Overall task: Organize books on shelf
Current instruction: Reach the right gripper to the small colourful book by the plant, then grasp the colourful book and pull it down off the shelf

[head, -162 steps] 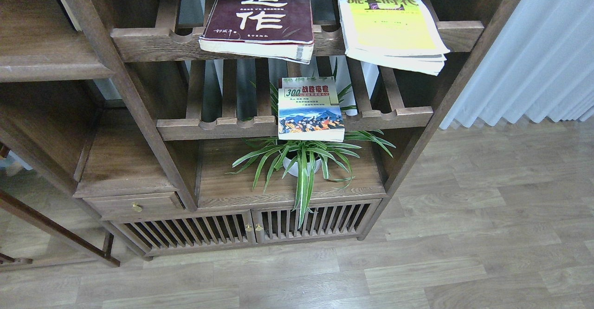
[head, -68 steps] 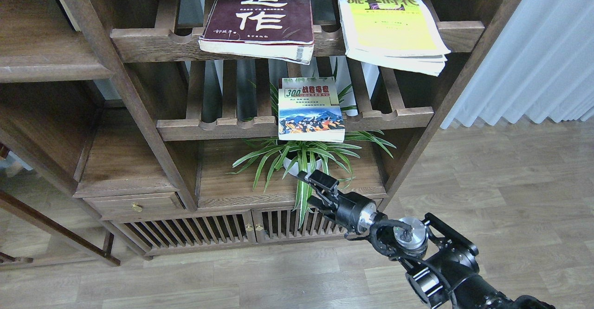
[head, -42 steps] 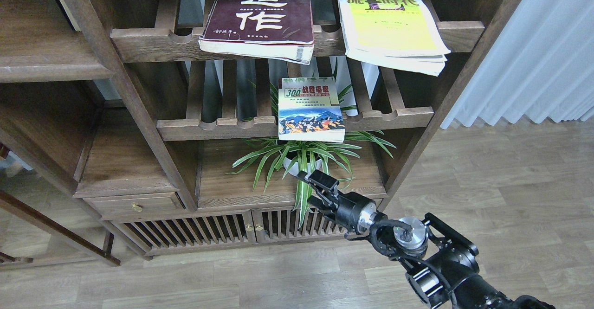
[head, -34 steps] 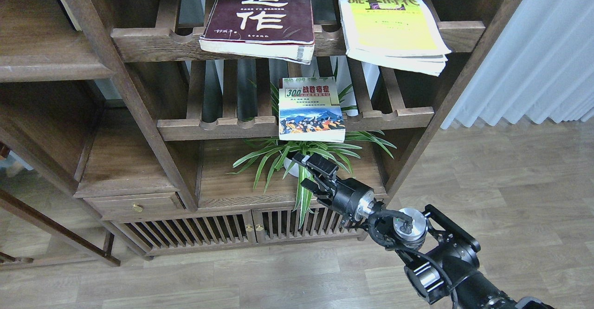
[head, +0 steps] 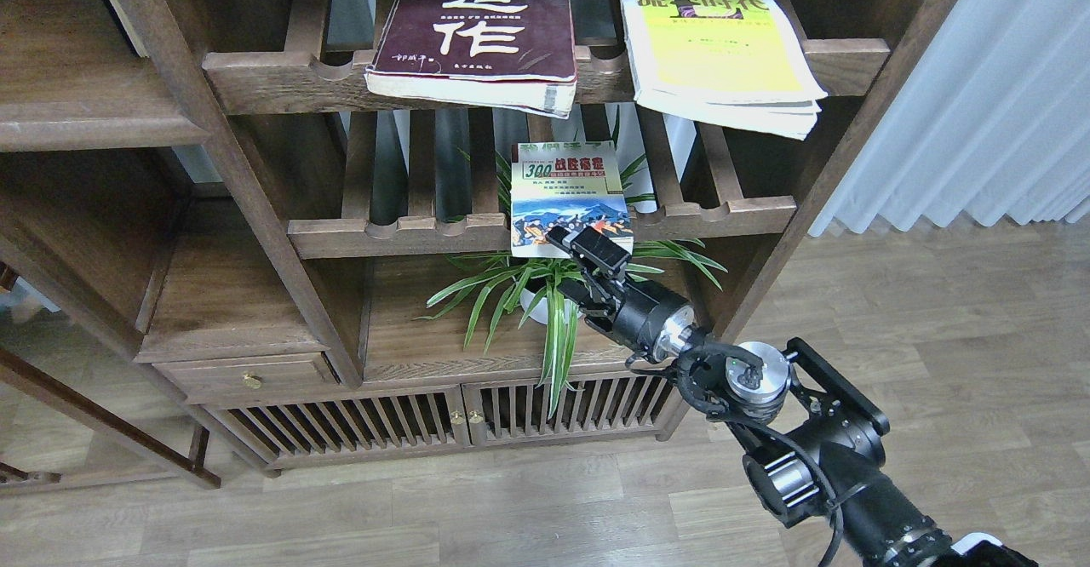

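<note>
- The right gripper, at the far end of a black arm entering from the lower right corner, hangs at the front lower edge of the "300" book, its two fingers parted, one overlapping the book's lower right corner and one lower down among the leaves.
- Whether the upper finger touches the cover or only passes in front of it cannot be told; nothing is gripped between the fingers.
- The "300" book lies flat just above and behind the gripper, on the lower slatted rack, with its near edge jutting past the notched front rail.
- Higher up and to the gripper's left, the maroon book with big white characters rests on the upper slatted rack, its pale page block overhanging the rail.
- Up and to the gripper's right, the yellow-and-white book lies on the same upper rack, beside the maroon one but apart from it, its corner also overhanging.
- Directly below the gripper a spider plant in a white pot spreads striped leaves around the lower finger.
- The solid shelf, a flat dark-brown board with a rounded front edge, sits far to the gripper's left and above it, well apart from all three books.
- Cabinet doors with vertical bars stand below the plant, and a white curtain hangs to the gripper's right.
</note>
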Controlling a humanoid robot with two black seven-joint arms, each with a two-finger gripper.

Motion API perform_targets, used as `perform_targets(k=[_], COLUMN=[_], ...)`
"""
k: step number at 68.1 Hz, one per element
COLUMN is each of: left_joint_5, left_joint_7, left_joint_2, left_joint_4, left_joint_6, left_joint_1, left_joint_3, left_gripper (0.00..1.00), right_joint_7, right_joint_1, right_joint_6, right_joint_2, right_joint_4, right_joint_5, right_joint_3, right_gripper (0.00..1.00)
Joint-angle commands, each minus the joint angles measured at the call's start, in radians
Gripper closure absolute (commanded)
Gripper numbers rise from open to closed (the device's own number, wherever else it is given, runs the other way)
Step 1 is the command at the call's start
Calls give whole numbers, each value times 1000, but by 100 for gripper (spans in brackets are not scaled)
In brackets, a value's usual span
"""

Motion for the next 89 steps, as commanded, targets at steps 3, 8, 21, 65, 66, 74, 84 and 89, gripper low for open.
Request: perform_targets(k=[3,8,21,65,66,74,84,89], left_joint_5=[0,0,0,0,0,0,-1,-1], left_joint_7=[1,-1,1,-1,-1,-1,-1,-1], left_joint_2=[0,0,0,0,0,0,0,0], left_joint_4=[0,0,0,-2,-2,-2,-3,-3], left_joint_6=[0,0,0,-21,-21,-21,-21,-21], left_joint_1=[-1,-1,-1,-15,-15,-21,-23,-21], left_joint_3=[0,0,0,-1,0,-2,-18,-46], left_gripper=[0,0,0,0,0,0,0,0], right_joint_7=[0,0,-1,-7,-9,-18,-81,-130], right_joint_1=[40,63,91,79,79,57,-52,-125], right_joint_6=[-12,-12,-18,105,111,204,378,450], right_joint_2=[0,0,0,0,0,0,0,0], right_joint_4=[-48,-82,-125,-50,-50,-51,4,53], right_joint_5=[0,-6,-32,-31,-31,-23,-25,-25], right_joint_3=[-2,-2,-3,44,46,47,34,24], right_gripper=[4,4,16,95,95,96,95,95])
